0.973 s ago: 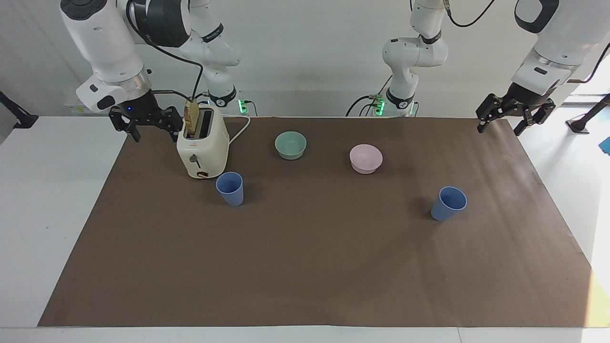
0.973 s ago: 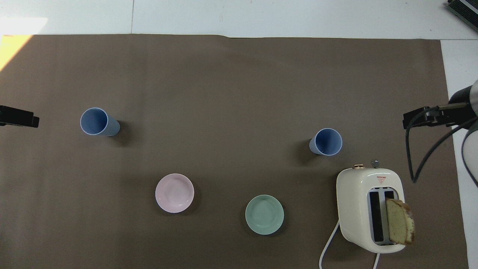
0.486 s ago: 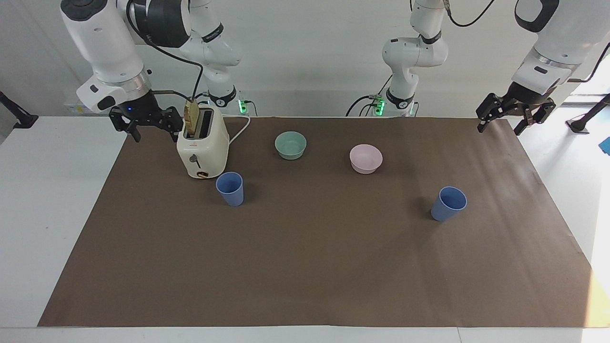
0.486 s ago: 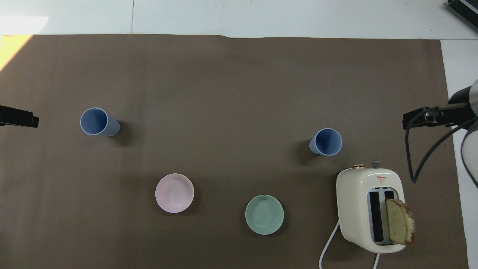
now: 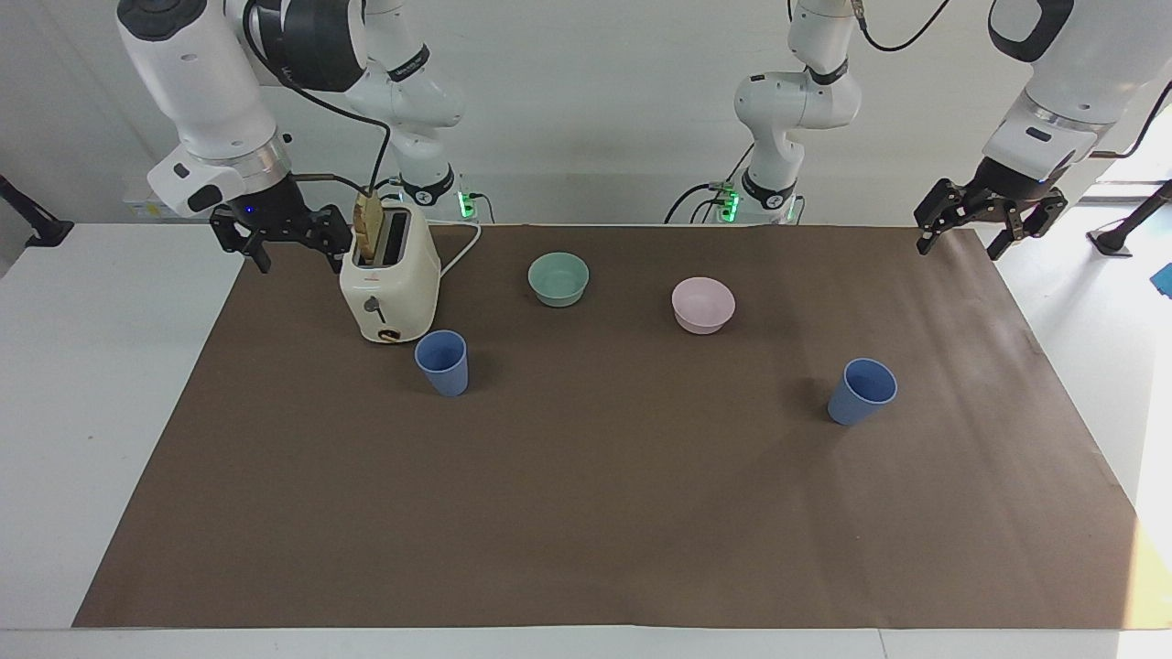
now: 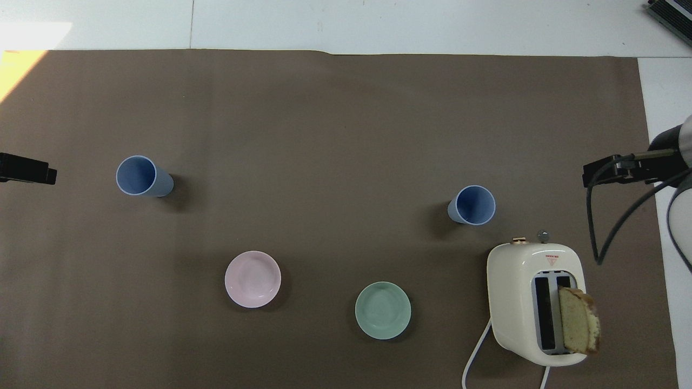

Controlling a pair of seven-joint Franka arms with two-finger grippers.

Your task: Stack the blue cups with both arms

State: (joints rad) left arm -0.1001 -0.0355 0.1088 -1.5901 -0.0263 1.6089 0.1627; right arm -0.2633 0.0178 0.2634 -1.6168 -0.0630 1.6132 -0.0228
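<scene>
right gripper (image 5: 291, 245) up in the air over the mat edge at the right arm's end, just beside the toaster (image 5: 389, 288), fingers spread, holding nothing. toaster stands upright on the brown mat (image 5: 595, 513), one slice of bread (image 5: 369, 229) sticking out of a slot, white cord (image 5: 460, 252) running off toward the robots. first blue cup (image 5: 442, 362) upright, mouth up, just beside the toaster and farther from the robots than it, empty, apart from the toaster body. teal bowl (image 5: 558, 278) beside the toaster toward the left arm's end, about level with it. pink bowl (image 5: 703, 305) further from the toaster toward the left arm's end, apart from the teal bowl. second blue cup (image 5: 862, 391) well apart from the toaster toward the left arm's end, farther from the robots than the toaster, upright and empty. cups not stacked, well apart from each other. left gripper (image 5: 986, 224) up over the mat corner at the left arm's end, well apart from the toaster, fingers spread, empty. neither gripper is near a cup.
</scene>
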